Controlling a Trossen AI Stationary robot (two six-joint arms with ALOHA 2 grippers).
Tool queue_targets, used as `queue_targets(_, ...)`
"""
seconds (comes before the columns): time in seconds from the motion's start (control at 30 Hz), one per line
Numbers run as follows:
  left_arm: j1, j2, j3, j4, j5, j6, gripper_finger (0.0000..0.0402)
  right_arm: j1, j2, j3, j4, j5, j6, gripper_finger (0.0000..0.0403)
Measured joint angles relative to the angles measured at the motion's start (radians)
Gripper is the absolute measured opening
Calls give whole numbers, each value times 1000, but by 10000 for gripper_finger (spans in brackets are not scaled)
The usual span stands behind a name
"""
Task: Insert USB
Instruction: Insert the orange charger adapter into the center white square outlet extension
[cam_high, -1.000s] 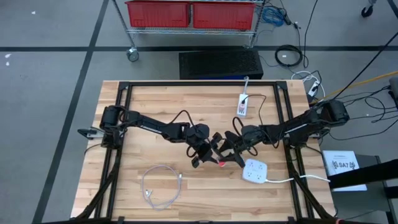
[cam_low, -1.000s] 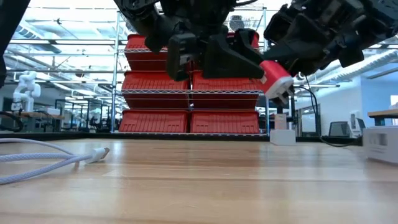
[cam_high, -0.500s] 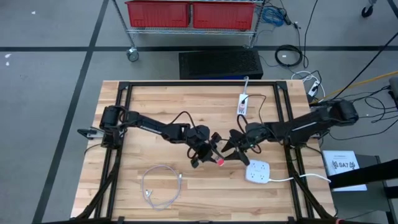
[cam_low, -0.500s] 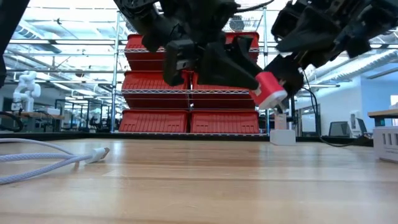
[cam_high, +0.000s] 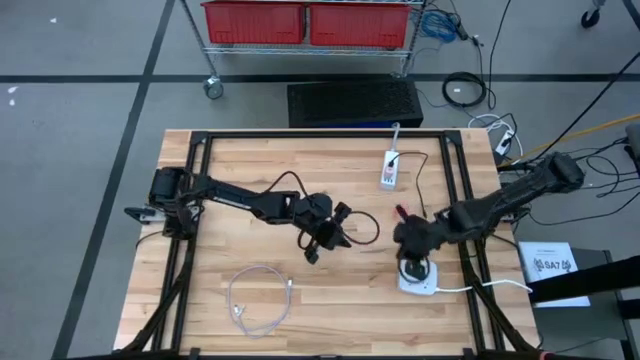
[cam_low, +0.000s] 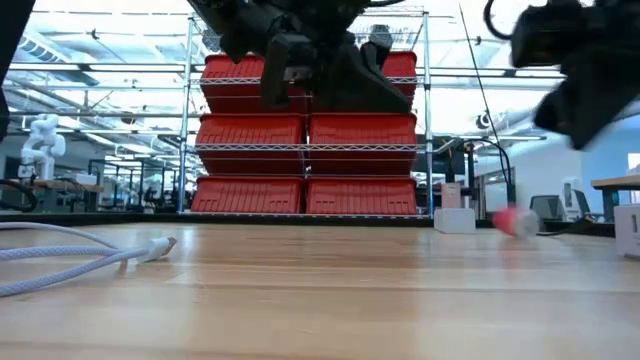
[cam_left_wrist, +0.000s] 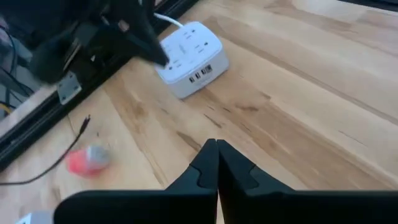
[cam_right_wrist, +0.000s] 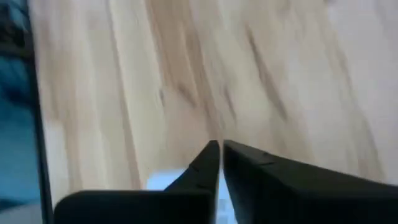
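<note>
Wooden table (cam_high: 250, 170): cable (cam_high: 257, 300), power strip (cam_high: 419, 277)

You get the whole bench (cam_high: 250, 170) from the high view, straight down, with floor around it and both arms reaching in from the sides. The low view sits at bench-top height and looks level across the wood to red bins (cam_low: 305, 130) on racks. The left wrist view rides close above the boards, looking past its closed jaws toward the white power strip (cam_left_wrist: 188, 51), which the high view also shows. The right wrist view faces bare boards at close range.
</note>
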Motion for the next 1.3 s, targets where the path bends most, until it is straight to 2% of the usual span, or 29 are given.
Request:
queue_targets(0.13, 0, -26, 0, -23, 0, -23, 0, 92, 35, 33, -94, 4, 117, 11)
queue_targets(0.33, 2, -30, 0, -77, -18, -35, 0, 199, 51, 55, -160, 84, 275, 1)
queue_targets(0.47, 23, -30, -4, -84, -18, -91, 0, 276, 51, 60, -265, 117, 431, 0)
queue_targets(0.6, 64, -30, -31, -28, 51, -173, 0, 326, 65, 60, -364, 293, 597, 0)
queue_targets(0.7, 96, -30, -51, 48, 114, -253, 0, 307, 82, 58, -382, 443, 662, 0)
queue_targets(0.8, 123, -30, -80, 144, 155, -316, 0, 231, 91, 45, -388, 549, 703, 0)
queue_targets(0.9, 151, -44, -128, 247, 160, -379, 0, 106, 91, 26, -412, 605, 732, 0)
queue_targets(0.97, 169, -60, -169, 320, 158, -420, 0, 4, 91, 16, -415, 624, 691, 0)
queue_targets(1.03, 186, -84, -222, 399, 155, -462, 0, -109, 91, 9, -399, 643, 613, 0)
queue_targets(1.17, 216, -135, -337, 577, 113, -543, 0, -348, 91, 0, -297, 655, 359, 0)
queue_targets(1.3, 236, -176, -432, 700, 82, -595, 0, -571, 91, 0, -155, 566, 90, 9)
